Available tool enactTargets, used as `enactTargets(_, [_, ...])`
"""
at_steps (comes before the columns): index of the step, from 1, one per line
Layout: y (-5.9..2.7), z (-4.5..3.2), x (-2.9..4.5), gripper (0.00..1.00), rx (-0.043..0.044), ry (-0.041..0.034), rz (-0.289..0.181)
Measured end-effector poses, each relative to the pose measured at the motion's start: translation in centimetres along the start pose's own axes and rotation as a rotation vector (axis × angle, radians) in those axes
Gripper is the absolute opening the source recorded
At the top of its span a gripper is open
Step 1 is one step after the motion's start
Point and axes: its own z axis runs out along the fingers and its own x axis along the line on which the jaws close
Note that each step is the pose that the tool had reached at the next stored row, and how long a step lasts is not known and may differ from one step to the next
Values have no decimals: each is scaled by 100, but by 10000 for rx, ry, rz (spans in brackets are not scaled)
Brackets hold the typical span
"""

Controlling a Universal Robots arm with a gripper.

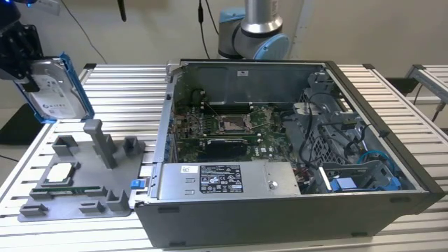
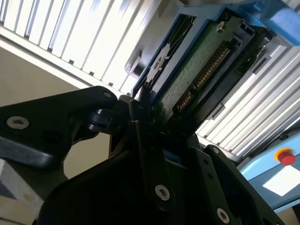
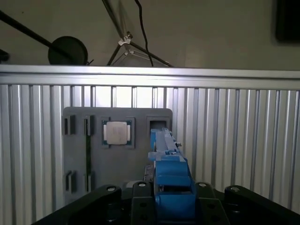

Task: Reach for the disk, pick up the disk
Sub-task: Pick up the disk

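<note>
The disk [image 1: 60, 86] hangs in the air at the exterior view's left, on edge with its white label facing the camera. It sits above the far end of the grey fixture tray [image 1: 77, 181] and touches neither the tray nor the slatted aluminium table [image 1: 129, 86]. The gripper [image 1: 31, 79] is clamped on it. In the first wrist view the black fingers [image 3: 140, 199] close from both sides on the disk's two flat faces, one on the label side and one on the side of the green circuit board [image 2: 197, 70].

The upright hold seems to match the empty slot [image 3: 158, 125] in the tray below, beside the CPU chip [image 3: 117, 132]; that slot looks made to take the drive on edge. The open computer case [image 1: 280, 157] stands well apart. Judging by this, the pick-up is done.
</note>
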Motion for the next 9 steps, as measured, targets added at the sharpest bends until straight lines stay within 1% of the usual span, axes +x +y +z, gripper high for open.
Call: enactTargets(9, [0,-170,-4,0,-2,1,0])
